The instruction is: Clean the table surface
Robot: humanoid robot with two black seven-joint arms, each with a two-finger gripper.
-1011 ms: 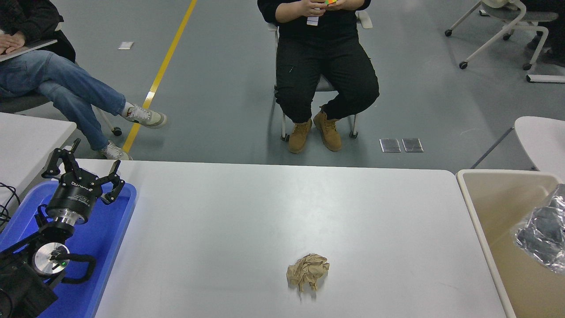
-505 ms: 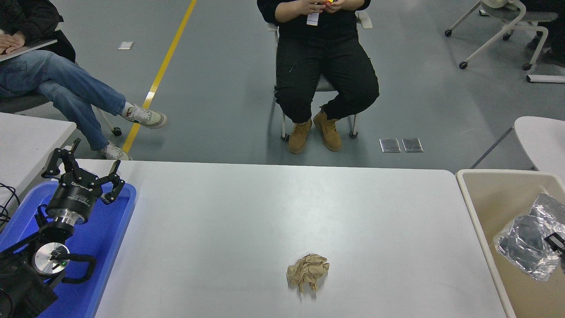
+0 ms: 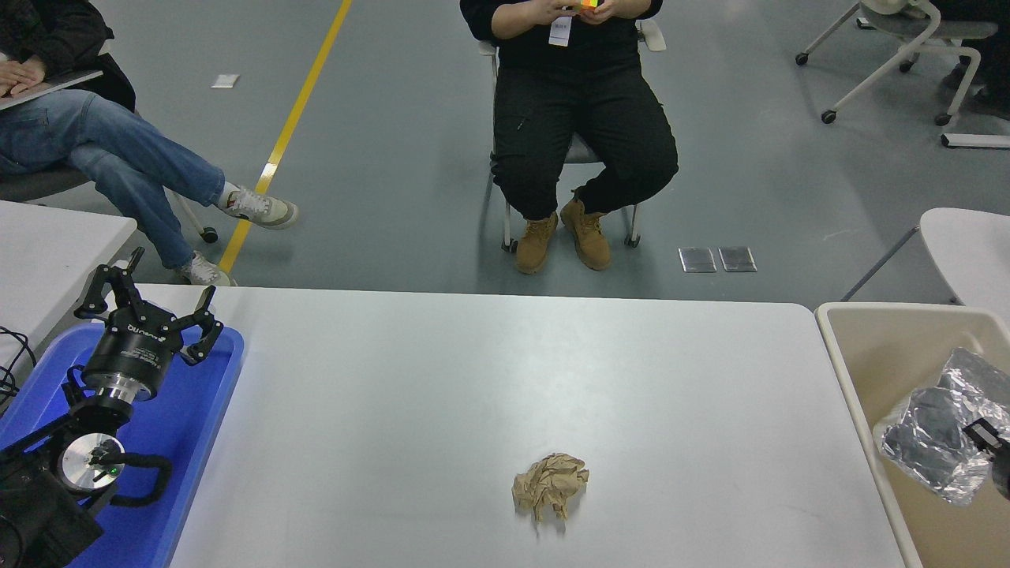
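Reading from left to right, the parked left gripper [image 3: 150, 304] hung over the blue tray [image 3: 193, 442] at the table's left end, its fingers spread wide and holding nothing. To its right lay the white table surface [image 3: 442, 394], bare except for one crumpled ball of brown paper [image 3: 551, 494] near the front edge, a little right of centre. Beyond the table's right end stood one beige bin [image 3: 876, 347], and over it, at the picture's right edge, only a small black part of the right gripper [image 3: 986, 439] showed, pressed against one crumpled silver foil wrapper [image 3: 931, 434]; it appeared to have hold of the foil, though how wide its fingers stood could not be made out. The relation that mattered for the coming move was that the paper ball lay well to the left of the right gripper and nearer the robot, and well to the right of the left gripper; the right arm looked somewhat the nearer. The ball was roughly round, with no clear long axis, so approach direction probably mattered little. Counted: two grippers, one tray, one paper ball, one bin, one foil wrapper, and two seated people [image 3: 584, 118] beyond the far edge.
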